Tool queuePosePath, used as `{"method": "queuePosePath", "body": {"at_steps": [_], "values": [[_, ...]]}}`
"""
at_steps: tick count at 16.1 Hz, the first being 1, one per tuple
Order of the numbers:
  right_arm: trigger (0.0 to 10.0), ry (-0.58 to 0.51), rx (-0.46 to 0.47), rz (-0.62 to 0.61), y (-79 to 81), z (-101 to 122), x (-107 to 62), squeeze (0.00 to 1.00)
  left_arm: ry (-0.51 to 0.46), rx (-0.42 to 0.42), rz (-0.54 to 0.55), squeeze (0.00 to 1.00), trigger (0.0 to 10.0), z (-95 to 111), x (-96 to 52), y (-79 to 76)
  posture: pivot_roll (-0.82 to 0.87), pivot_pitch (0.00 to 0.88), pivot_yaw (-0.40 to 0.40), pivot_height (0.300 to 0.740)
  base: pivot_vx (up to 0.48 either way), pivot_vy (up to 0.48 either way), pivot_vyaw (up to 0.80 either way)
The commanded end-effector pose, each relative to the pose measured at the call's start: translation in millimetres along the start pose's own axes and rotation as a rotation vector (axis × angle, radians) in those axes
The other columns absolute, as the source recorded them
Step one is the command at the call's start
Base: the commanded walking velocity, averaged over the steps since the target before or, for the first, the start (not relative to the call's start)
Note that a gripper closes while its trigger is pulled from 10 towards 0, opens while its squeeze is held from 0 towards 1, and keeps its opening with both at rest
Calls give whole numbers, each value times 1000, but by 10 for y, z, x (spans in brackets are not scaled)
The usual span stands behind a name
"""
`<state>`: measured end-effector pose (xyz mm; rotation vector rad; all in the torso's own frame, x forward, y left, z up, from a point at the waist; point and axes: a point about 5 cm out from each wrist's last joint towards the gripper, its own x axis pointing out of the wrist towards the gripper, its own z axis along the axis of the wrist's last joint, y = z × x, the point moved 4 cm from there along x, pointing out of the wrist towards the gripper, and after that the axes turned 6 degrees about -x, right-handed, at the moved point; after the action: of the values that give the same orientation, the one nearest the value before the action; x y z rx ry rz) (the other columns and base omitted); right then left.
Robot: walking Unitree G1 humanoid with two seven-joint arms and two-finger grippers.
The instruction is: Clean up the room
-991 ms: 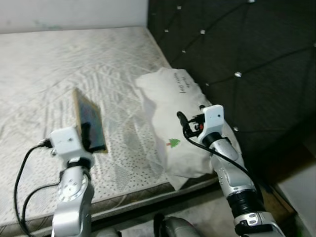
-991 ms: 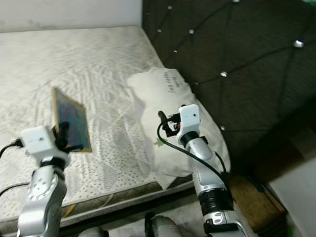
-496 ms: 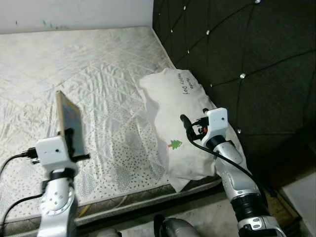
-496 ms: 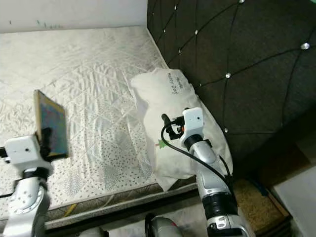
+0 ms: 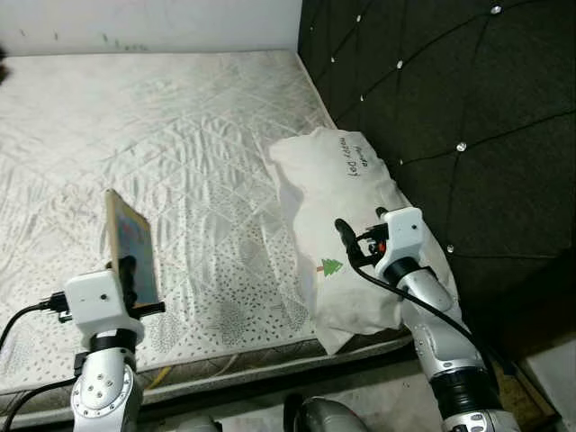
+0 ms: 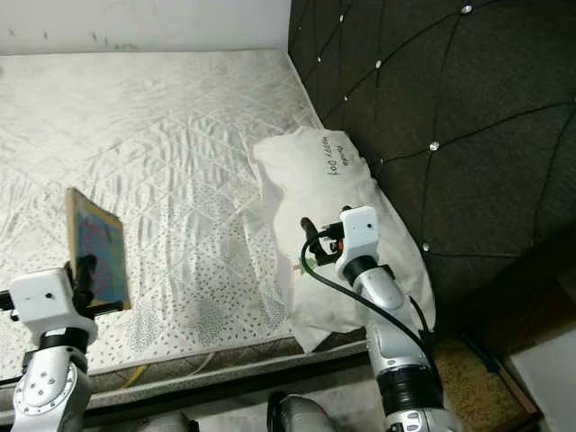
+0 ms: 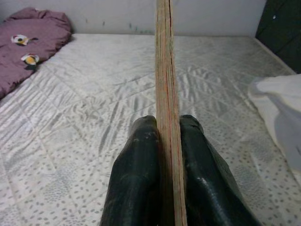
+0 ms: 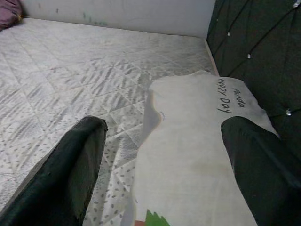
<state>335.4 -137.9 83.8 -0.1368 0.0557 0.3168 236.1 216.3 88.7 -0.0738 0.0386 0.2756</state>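
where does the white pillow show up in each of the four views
Left eye view: the white pillow lies right of centre, against the dark headboard.
Right eye view: pillow at centre right, partly behind the right gripper.
Left wrist view: pillow at the right edge, beyond the book.
Right wrist view: pillow lies between the two fingers.
Shared landmark: the quilted mattress.

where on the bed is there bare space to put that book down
Widest bare mattress stretches from the book in the left end effector to the far wall. The pillow crowds the headboard side, right end effector over it.
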Motion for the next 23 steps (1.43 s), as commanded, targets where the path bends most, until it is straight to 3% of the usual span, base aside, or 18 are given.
{"method": "queuePosePath", "body": {"at_steps": [1, 8, 23], "values": [[10000, -19, -3, 3, -1, 69, 3, 0, -82, -14, -31, 0, 10000, 219, 35, -76, 9, 83, -47, 740, 0, 0, 0], [10000, -24, -4, 5, 14, 78, 13, 0, -111, -40, 0, 0, 10000, 330, 152, -115, 8, 77, -45, 657, 0, 0, 0], [10000, -3, -9, 85, 146, 77, 74, 0, -108, -89, 71, 0, 10000, 351, 233, -51, 9, 77, -60, 657, 0, 0, 0]]}}
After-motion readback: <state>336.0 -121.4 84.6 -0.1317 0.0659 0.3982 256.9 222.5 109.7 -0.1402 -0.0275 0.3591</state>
